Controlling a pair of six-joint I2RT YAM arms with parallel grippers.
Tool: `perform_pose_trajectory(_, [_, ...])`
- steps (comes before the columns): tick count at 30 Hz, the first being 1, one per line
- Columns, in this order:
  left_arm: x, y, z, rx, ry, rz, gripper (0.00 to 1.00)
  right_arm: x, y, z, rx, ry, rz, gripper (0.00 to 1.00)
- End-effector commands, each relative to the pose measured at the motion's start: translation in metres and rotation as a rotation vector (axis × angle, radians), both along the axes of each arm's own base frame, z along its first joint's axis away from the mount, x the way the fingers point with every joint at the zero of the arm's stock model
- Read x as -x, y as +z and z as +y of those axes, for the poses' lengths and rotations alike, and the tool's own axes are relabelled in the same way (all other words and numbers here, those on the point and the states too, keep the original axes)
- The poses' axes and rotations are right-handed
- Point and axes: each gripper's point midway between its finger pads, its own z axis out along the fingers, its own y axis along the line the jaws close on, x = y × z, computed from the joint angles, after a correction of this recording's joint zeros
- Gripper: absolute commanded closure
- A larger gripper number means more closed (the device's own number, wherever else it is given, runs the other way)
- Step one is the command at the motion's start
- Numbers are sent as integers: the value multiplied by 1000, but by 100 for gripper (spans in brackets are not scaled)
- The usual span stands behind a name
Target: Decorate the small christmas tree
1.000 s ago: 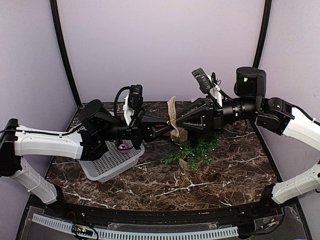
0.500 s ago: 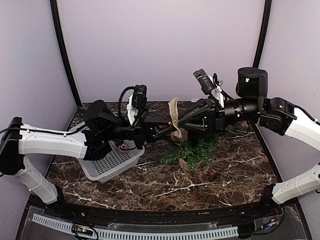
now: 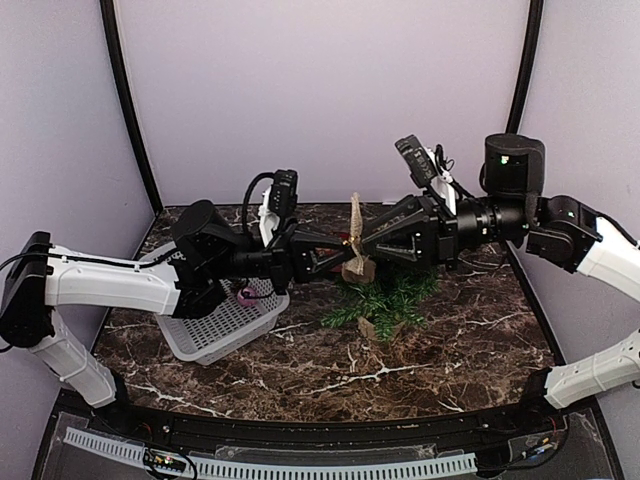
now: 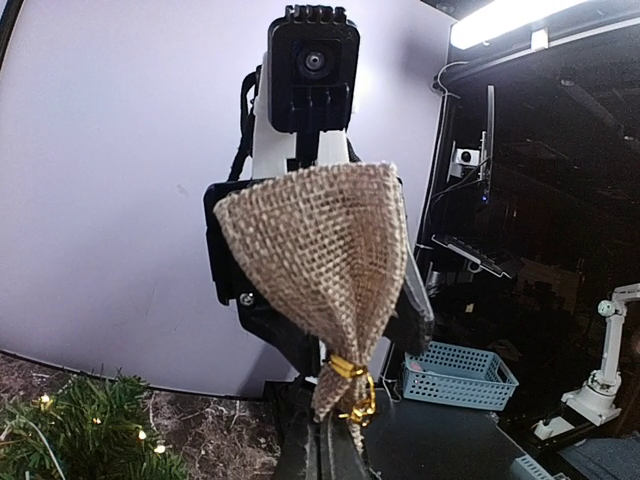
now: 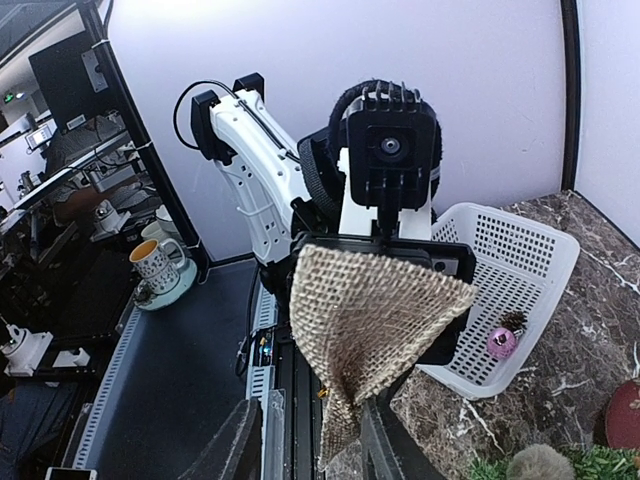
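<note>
The small christmas tree point(image 3: 388, 296) lies low on the marble table, its lit green branches also showing in the left wrist view point(image 4: 85, 435). A burlap bow point(image 3: 354, 236) tied with gold wire hangs in the air above the tree, between both grippers. My left gripper point(image 3: 338, 250) is shut on its lower tail; in the left wrist view the left gripper point(image 4: 327, 445) pinches the burlap point(image 4: 325, 270) just below the gold tie point(image 4: 350, 385). My right gripper point(image 5: 305, 440) faces it, jaws apart, with the burlap's tail point(image 5: 340, 420) hanging between them near one finger point(image 5: 378, 440).
A white mesh basket point(image 3: 205, 335) stands at the left, holding a pink bauble point(image 5: 501, 342) and a pine cone point(image 5: 515, 320). A red plate point(image 5: 625, 415) sits by the tree. A brown lump point(image 3: 368, 328) lies at the tree's far side.
Both grippers and the burlap bow have shifted slightly right. The bow has turned more edge-on to the top camera.
</note>
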Motion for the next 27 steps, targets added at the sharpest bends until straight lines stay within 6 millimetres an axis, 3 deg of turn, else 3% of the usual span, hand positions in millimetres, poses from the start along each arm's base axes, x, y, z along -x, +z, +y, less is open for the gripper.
perform_pose_trajectory(1, [4,8,2,27,-40,-12,100,0,16,2,-40,-5,-39,66])
perform_pose_trajectory(12, [12,8,-2,22,-72,-23,100,-5,8,7,-23,-20,-6,69])
perform_pose_trajectory(15, [12,10,-2,23,-75,-23,100,-6,8,7,-23,-28,-8,77])
perform_pose_trajectory(20, [9,8,-2,16,-54,-14,100,-7,9,5,-20,-44,-5,100])
perform_pose_trajectory(21, [5,7,-3,11,-36,-2,95,-7,11,3,-17,-51,-4,100])
perform_pose_trajectory(24, [1,4,0,-2,6,21,62,-11,10,-5,19,-102,7,100])
perform_pose_trajectory(27, [-10,-6,5,-45,96,58,48,-19,2,-18,83,-196,19,100])
